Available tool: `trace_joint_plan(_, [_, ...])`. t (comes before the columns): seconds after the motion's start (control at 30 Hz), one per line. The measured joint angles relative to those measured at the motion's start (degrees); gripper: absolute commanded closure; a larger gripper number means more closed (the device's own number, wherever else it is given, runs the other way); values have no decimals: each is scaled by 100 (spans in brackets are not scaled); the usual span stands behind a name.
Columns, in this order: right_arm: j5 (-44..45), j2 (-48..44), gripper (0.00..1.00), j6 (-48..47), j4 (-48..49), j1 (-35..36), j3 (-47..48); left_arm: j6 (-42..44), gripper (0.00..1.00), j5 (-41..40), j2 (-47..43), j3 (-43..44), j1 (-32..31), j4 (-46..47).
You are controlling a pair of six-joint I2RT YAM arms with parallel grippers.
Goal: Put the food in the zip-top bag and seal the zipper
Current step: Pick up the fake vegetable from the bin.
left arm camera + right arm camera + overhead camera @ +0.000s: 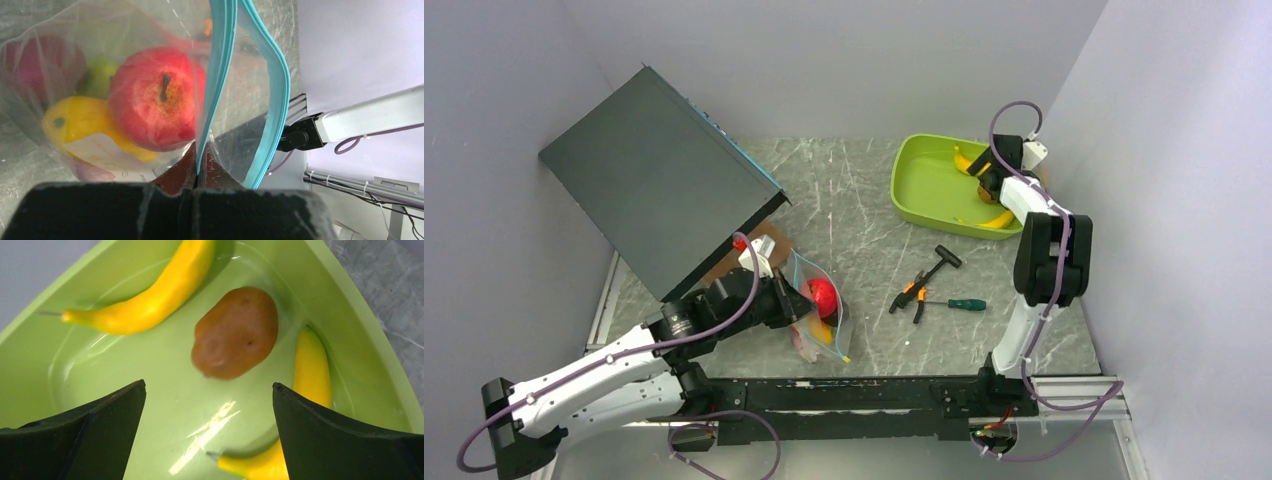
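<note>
Left gripper point(196, 175): jaws closed, pinching zip-top bag point(150, 30) rim.
Right gripper point(209, 385): jaws wide, empty; brown potato point(235, 332) just ahead.

The lime-green plastic tray point(165, 390) looked glossy and smooth; the clear floppy plastic bag point(125, 25) was shiny; the grey marbled tabletop point(864, 230) appeared matt.

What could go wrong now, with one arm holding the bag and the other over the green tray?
The left gripper pinches only a thin bit of the zipper; the floppy zip-top bag could slip free and the red apple roll out. The open right gripper hovers over the smooth brown potato, which might squirt aside against the bananas.
</note>
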Motion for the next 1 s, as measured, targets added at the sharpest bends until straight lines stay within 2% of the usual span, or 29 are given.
trace_joint_plan(0.17, [-264, 809, 1, 52, -160, -240, 472, 92, 100, 66, 267, 0, 0, 92])
trace_joint_plan(0.43, [-498, 1521, 12, 251, -494, -400, 1128, 192, 100, 98, 293, 2, 0, 68])
trace_joint_plan(0.53, [-514, 1526, 24, 289, -518, -479, 1126, 219, 100, 92, 299, 15, 0, 28])
trace_joint_plan(0.57, [-518, 1526, 32, 280, -503, -501, 1126, 227, 100, 87, 308, 33, 0, 13])
trace_joint_plan(0.63, [-553, 1528, 61, 256, -496, -533, 1126, 264, 100, 74, 315, 55, 0, -4])
trace_joint_plan(0.67, [-592, 1528, 69, 221, -492, -542, 1126, 271, 100, 70, 315, 59, 0, -11])
trace_joint_plan(0.87, [-876, 1521, 90, 57, -378, -557, 1091, 293, 100, 59, 317, 59, 0, -13])
trace_joint_plan(1.0, [-1036, 1250, 96, 31, -129, -540, 678, 295, 100, 61, 369, 118, 0, -83])
